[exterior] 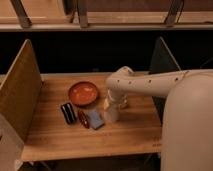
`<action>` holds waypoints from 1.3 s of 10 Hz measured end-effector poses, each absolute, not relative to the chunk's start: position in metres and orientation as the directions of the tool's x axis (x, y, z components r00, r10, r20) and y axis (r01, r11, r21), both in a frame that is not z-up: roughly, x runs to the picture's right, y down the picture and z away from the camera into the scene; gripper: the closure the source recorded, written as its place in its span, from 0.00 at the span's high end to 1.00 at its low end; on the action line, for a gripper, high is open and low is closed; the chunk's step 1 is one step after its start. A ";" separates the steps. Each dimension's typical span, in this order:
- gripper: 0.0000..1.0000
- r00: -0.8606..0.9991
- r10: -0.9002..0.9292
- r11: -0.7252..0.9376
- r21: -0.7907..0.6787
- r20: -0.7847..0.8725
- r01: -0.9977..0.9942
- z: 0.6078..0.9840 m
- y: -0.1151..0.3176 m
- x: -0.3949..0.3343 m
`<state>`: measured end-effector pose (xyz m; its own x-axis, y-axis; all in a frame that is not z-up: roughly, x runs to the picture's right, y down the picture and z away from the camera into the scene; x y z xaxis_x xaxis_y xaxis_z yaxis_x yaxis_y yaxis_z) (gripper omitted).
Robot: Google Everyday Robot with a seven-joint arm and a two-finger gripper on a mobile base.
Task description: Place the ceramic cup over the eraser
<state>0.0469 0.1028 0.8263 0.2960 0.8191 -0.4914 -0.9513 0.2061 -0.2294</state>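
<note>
The ceramic cup (111, 115), small and off-white, stands on the wooden table (60, 137) right of centre. My gripper (113, 103) is directly over it, at its top, at the end of the white arm (155, 82) that reaches in from the right. The eraser (68, 112), a black block with thin white stripes, lies to the left of the cup. A small dark-red object (83, 119) and a light-blue block (95, 119) lie between the eraser and the cup.
An orange-brown bowl (83, 93) sits behind the eraser. Upright wooden panels stand at the table's left (20, 90) and right (162, 57) sides. My arm's large white body (187, 130) fills the right front.
</note>
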 end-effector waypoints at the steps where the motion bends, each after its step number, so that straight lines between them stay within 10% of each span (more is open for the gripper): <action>1: 0.34 0.303 0.826 0.207 -0.245 -0.476 -0.947 0.827 0.100 0.044; 5: 0.00 0.308 0.882 0.221 -0.262 -0.357 -0.939 0.782 0.047 0.039; 13: 0.00 0.484 0.872 0.470 -0.157 -0.067 -0.868 0.587 -0.082 0.004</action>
